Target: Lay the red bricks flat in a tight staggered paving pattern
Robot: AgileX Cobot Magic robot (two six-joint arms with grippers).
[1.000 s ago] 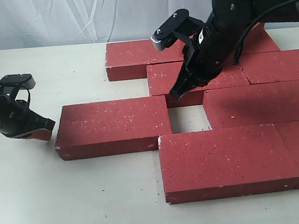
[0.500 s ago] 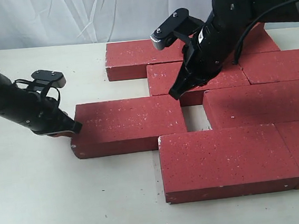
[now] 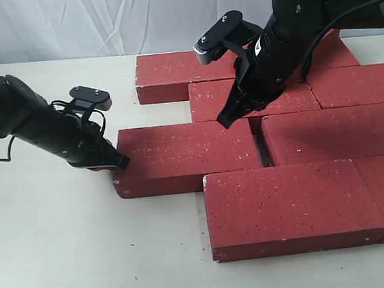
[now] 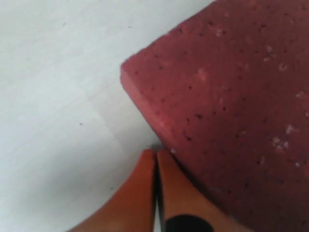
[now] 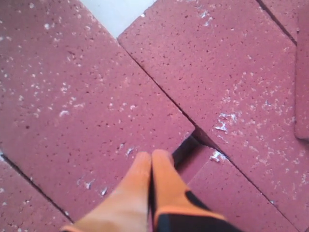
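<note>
Touching the short end of a loose red brick (image 3: 186, 157) with the left gripper (image 3: 116, 163), jaws squeezed shut on nothing. Lies flat right in front of those tips, almost meeting the next brick (image 3: 334, 134), thin crack between. Pointing the right gripper (image 3: 224, 121) down over the other red bricks (image 3: 293, 206), jaws shut and empty too, tips beside a little corner gap (image 5: 186, 145).

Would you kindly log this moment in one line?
left gripper: shut, at loose brick end | right gripper: shut, over laid bricks | pattern: narrow gap
</note>
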